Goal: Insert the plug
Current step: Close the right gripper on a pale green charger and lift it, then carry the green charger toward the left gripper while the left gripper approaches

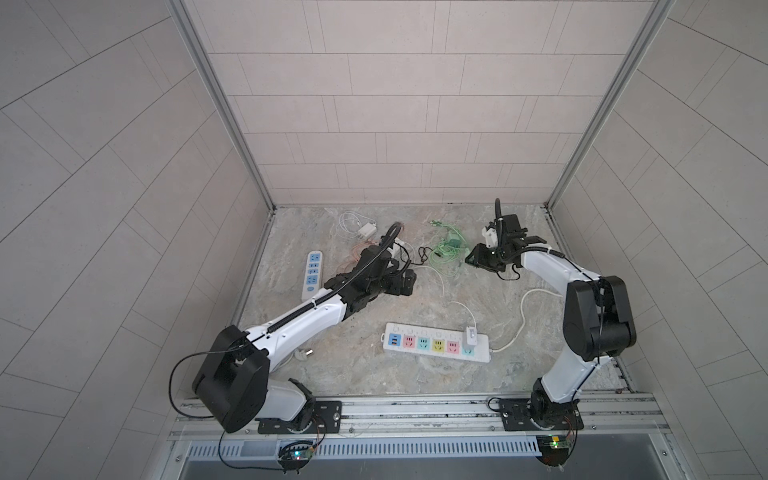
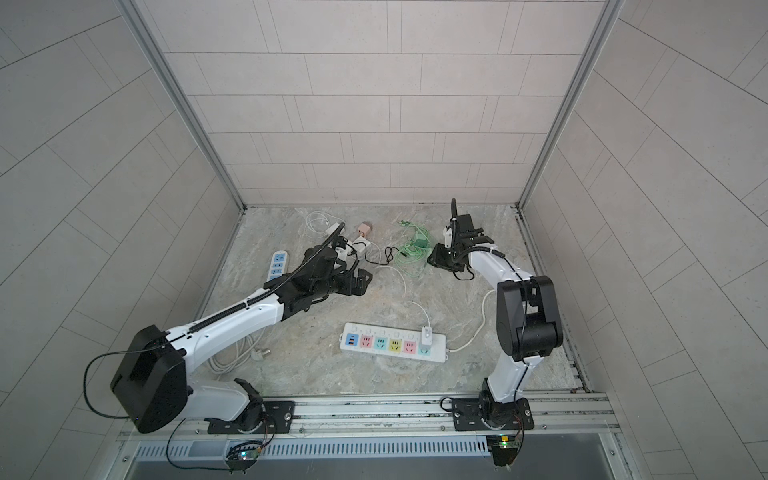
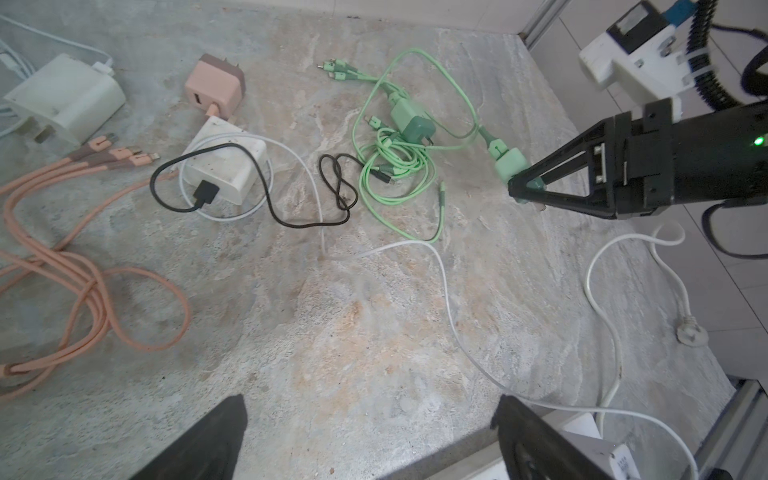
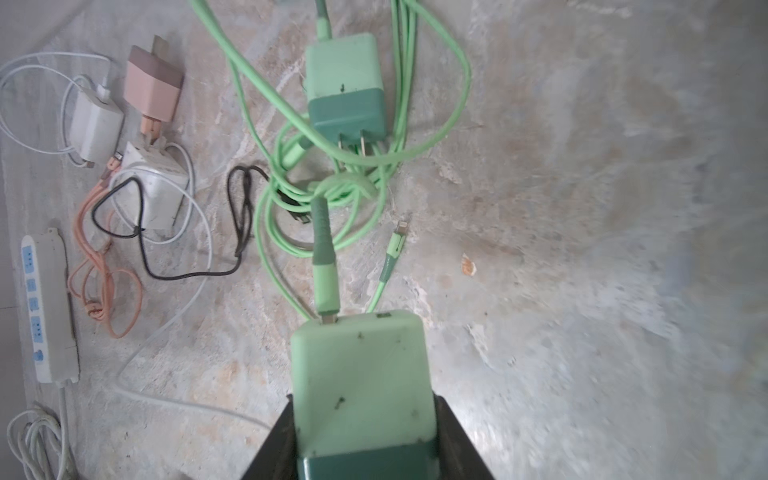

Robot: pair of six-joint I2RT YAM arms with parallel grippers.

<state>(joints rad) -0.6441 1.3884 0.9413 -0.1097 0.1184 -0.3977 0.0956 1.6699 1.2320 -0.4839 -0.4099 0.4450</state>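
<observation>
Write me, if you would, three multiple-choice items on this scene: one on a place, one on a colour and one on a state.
1. Where on the multicoloured power strip is the white adapter plugged in?
A. The yellow socket
B. The end socket by the strip's cord
C. The blue USB block

2. What colour is the charger held by the right gripper?
A. Pink
B. White
C. Green

3. How is the left gripper?
A. Open and empty
B. Shut on a black cable
C. Shut on a pink charger

Answers:
1 B, the adapter stands at the cord end in both top views.
2 C, the right wrist view shows a light green body with a dark green end.
3 A, its fingers stand wide apart over bare table in the left wrist view.
</observation>
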